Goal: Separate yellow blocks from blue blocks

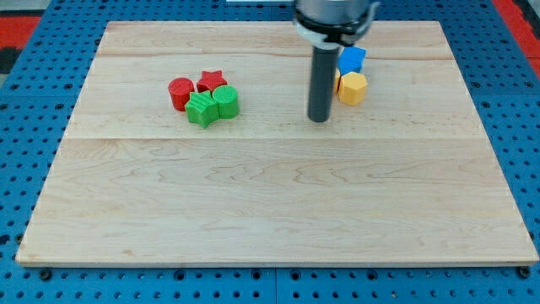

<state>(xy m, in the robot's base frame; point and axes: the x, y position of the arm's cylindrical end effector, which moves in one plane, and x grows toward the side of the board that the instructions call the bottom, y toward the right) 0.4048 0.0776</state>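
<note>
A blue block (353,59) sits near the view's top right of the wooden board, partly hidden by the rod. A yellow hexagonal block (353,88) lies just below it, touching it. A sliver of another yellow block (337,82) shows behind the rod, to the left of the hexagon. My tip (319,119) rests on the board just left of and slightly below the yellow hexagon, apart from it.
A cluster at the view's upper left holds a red cylinder (180,93), a red star (212,81), a green star (201,110) and a green cylinder (225,102). The wooden board (270,203) is ringed by a blue pegboard surface.
</note>
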